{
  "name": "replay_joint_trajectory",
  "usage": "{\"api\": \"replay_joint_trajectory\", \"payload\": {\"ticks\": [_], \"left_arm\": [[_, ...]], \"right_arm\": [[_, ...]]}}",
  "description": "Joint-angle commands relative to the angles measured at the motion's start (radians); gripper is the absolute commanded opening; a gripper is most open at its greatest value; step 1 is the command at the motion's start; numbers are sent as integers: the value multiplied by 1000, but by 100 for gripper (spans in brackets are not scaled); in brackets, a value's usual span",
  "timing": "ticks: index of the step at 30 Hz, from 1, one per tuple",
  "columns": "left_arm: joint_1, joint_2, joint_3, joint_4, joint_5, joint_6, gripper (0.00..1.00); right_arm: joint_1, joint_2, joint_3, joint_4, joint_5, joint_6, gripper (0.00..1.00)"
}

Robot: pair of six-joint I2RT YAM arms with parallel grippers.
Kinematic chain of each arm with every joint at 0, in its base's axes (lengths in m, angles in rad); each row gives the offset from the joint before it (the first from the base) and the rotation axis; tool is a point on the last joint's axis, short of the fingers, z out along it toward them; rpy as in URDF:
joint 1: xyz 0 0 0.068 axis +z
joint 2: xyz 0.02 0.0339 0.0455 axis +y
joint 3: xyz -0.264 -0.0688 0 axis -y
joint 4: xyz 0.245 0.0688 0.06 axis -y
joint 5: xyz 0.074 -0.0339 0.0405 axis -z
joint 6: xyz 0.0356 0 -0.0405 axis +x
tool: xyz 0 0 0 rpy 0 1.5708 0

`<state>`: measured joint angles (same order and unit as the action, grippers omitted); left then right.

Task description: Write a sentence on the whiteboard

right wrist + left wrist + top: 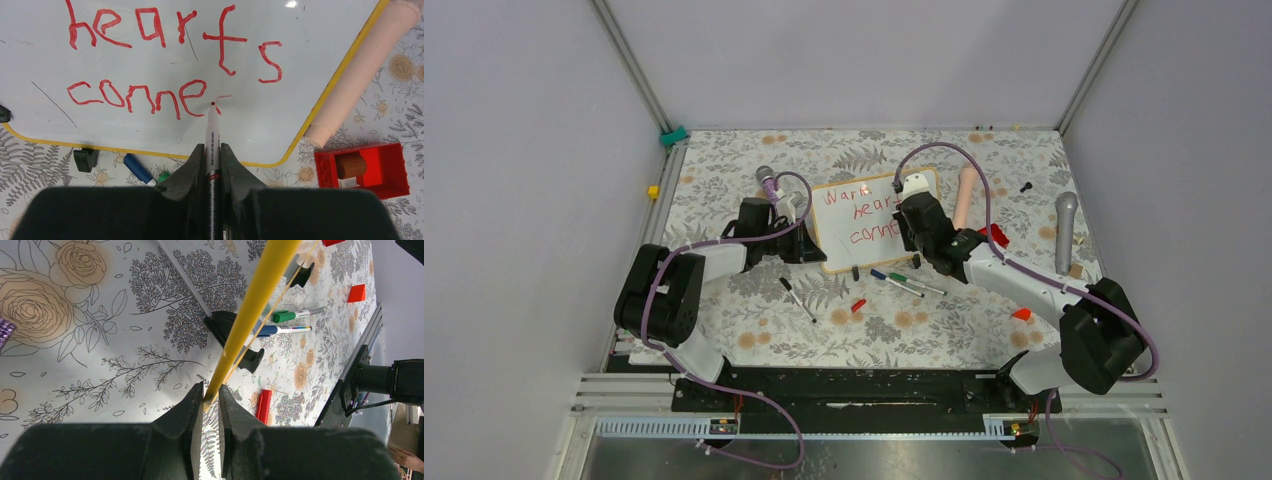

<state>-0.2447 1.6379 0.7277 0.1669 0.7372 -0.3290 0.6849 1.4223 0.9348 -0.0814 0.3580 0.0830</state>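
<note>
Right wrist view shows right gripper [212, 150] clenched on the red marker [212, 131], tip on the whiteboard [285, 115] just beyond the sentence [137, 95], while left gripper [210, 392] pinches the whiteboard's rim, apparently steadying it.

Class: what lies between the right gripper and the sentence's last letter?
The right gripper's red-tipped marker, its tip at the whiteboard; right wrist view.
</note>
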Motion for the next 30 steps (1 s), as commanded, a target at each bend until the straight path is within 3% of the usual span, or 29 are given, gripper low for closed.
{"api": "replay_joint_trajectory", "payload": {"ticks": [1, 30], "left_arm": [[8, 6, 35, 16, -35, 10, 1], [8, 4, 35, 13, -34, 11, 1]], "right_arm": [[-17, -2, 55, 52, 36, -14, 0], [-41, -28, 41, 42, 22, -8, 0]]}}
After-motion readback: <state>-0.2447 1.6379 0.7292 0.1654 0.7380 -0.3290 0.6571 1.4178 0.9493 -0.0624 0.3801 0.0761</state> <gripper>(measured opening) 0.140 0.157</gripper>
